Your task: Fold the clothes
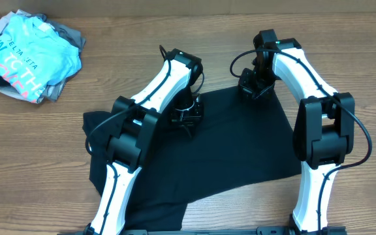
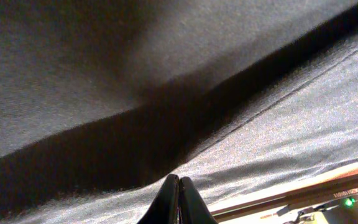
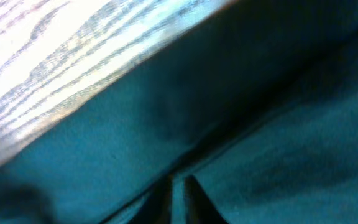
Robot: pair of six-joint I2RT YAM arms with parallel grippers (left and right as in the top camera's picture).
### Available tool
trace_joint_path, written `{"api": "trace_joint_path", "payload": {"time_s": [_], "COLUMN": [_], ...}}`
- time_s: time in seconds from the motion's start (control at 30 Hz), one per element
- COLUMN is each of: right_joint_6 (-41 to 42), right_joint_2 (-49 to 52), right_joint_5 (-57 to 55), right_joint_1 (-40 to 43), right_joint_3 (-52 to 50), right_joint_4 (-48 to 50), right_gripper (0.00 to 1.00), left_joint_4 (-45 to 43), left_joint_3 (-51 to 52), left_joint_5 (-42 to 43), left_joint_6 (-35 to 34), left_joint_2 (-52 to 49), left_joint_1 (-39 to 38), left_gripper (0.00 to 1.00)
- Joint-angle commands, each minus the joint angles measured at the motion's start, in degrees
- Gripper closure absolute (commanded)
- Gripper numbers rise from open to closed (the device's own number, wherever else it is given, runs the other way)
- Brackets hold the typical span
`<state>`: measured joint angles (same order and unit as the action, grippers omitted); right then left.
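Observation:
A black garment [image 1: 234, 150] lies spread across the middle of the table. My left gripper [image 1: 187, 115] is down at its upper left edge. In the left wrist view its fingers [image 2: 179, 182] are pressed together on the dark cloth [image 2: 104, 74], which fills the view with a raised fold running across. My right gripper [image 1: 254, 85] is at the garment's upper right corner. In the right wrist view its fingers [image 3: 178, 182] are nearly closed, with a thin strip of cloth [image 3: 260, 124] between them. The cloth looks teal in that view.
A pile of other clothes with a light blue printed shirt [image 1: 31, 55] on top sits at the far left corner. Bare wooden table [image 1: 358, 39] surrounds the garment. The wood also shows in the right wrist view [image 3: 55, 56].

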<state>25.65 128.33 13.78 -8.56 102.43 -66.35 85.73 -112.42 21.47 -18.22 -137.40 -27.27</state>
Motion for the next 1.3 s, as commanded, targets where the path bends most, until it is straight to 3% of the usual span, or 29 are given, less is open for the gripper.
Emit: {"api": "trace_joint_path", "payload": {"time_s": [0.0,0.27,0.37,0.5,0.57,1.27], "right_joint_6": [0.0,-0.2,0.1,0.2,1.6,4.0], "right_joint_2": [-0.1,0.0,0.0,0.0,0.1,2.5], "right_joint_5": [2.5,4.1,3.9,3.4,1.7,-3.0], "right_joint_1": [0.0,-2.2,-3.4,-4.7,-5.4,-7.5], "right_joint_3": [2.1,1.8,1.8,1.8,1.7,-2.5], "right_joint_4": [-0.3,2.1,3.7,4.4,4.4,6.7], "right_gripper": [0.77,0.74,0.78,0.93,0.96,0.96], "left_joint_4": [0.1,-2.0,-2.7,-5.2,-6.8,-13.7], "left_joint_3": [-0.1,-0.9,-3.5,-6.1,-6.1,1.0], "left_joint_5": [0.8,0.7,0.7,0.6,0.6,-1.9], "left_joint_6": [1.6,1.5,1.5,1.4,0.2,-3.3], "left_joint_2": [-1.1,-1.0,-1.0,-1.0,-1.0,-1.0], "left_joint_1": [-0.2,0.4,1.4,2.5,2.7,1.6], "left_gripper": [0.96,0.96,0.96,0.96,0.96,0.96]}}
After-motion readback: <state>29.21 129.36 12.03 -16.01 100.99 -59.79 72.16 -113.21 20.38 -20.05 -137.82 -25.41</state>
